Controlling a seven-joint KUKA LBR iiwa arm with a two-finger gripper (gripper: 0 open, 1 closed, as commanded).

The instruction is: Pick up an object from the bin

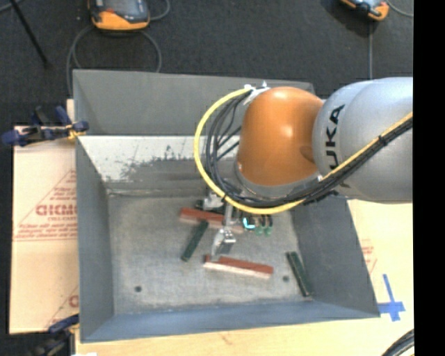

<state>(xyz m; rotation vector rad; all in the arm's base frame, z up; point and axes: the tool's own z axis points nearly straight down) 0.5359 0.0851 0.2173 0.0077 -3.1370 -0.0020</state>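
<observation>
the claw hangs by the left end of a reddish-brown flat stick, open or closed i cannot tell.

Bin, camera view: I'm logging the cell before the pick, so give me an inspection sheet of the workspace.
Surface: grey bin, floor scuffed.
Job's things: front red-brown stick; rear red-brown stick; left green stick; right green stick.
Clutter: nothing seen.
Grippers: gripper low over the middle, between the red-brown sticks.
Cables: yellow cable looped round the wrist, black cables inside it.
Surroundings: orange device on the dark floor beyond the bin.
</observation>
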